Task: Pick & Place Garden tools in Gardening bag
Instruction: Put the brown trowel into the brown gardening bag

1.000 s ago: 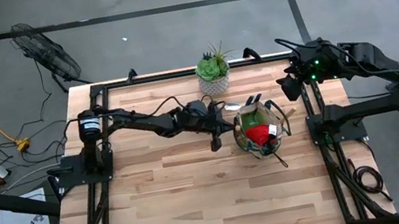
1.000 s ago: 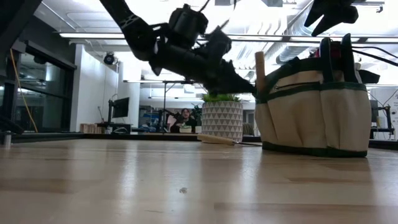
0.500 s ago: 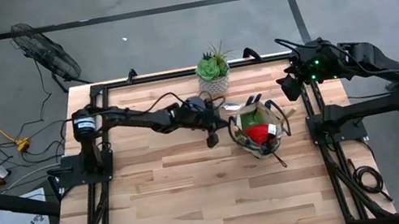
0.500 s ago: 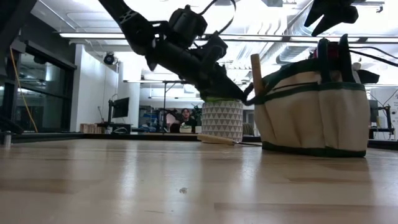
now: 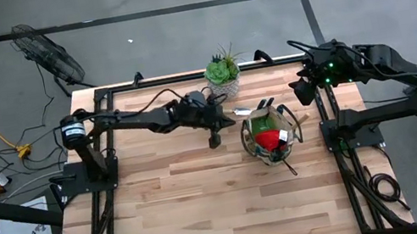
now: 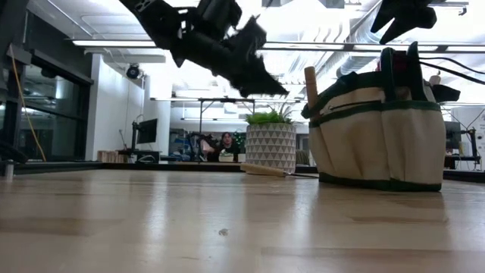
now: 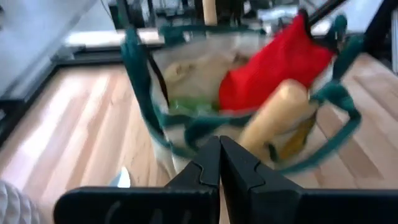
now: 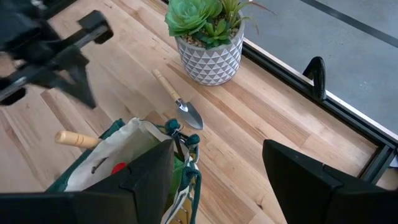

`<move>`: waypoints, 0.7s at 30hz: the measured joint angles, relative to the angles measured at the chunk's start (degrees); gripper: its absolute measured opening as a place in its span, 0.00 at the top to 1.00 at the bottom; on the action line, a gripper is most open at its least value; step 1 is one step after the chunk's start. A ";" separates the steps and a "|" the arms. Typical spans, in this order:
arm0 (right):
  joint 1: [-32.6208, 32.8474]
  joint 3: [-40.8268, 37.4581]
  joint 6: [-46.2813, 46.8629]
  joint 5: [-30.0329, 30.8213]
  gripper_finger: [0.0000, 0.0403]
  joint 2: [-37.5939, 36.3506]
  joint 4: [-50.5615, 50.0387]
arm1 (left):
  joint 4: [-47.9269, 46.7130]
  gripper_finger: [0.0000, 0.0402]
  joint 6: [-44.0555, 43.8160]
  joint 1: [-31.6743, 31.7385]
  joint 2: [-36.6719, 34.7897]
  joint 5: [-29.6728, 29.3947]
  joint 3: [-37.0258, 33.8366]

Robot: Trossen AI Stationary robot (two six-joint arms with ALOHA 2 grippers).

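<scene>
Left gripper (image 5: 214,140) pinched closed, empty, raised just beside gardening bag (image 5: 271,137). Remaining trowel (image 8: 181,106) beyond it, beside plant pot (image 8: 208,55): light, rigid; likely best grasp mid wooden handle. Right gripper (image 8: 217,163) part open, empty, parked above.

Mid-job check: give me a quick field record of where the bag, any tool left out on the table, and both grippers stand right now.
gardening bag: upright on the table's right half, with a red piece and wooden handles inside
trowel left out: small trowel lying flat on the table between the bag and the potted succulent
left gripper: raised above the table, left of the bag, fingers shut, holding nothing
right gripper: parked high at the table's right rear edge, fingers open, empty
task status: the trowel is not yet bagged
</scene>
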 joint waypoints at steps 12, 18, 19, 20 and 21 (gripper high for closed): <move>0.00 0.00 0.00 0.00 0.41 0.00 0.01 | -19.18 0.94 11.59 4.19 -0.24 -0.40 -0.07; -0.01 0.00 0.00 -0.01 0.41 0.00 0.00 | -20.88 0.71 16.67 4.87 0.42 -5.85 -0.01; -0.01 0.02 0.00 0.00 0.41 0.00 0.01 | -21.21 0.66 16.40 5.30 0.81 -7.15 0.00; 0.00 0.00 0.00 -0.02 0.41 0.00 0.00 | -22.27 0.62 16.28 6.04 1.08 -7.66 -0.09; 0.00 0.00 0.00 0.00 0.41 0.00 0.00 | -22.74 0.58 16.29 6.72 1.45 -7.64 -0.13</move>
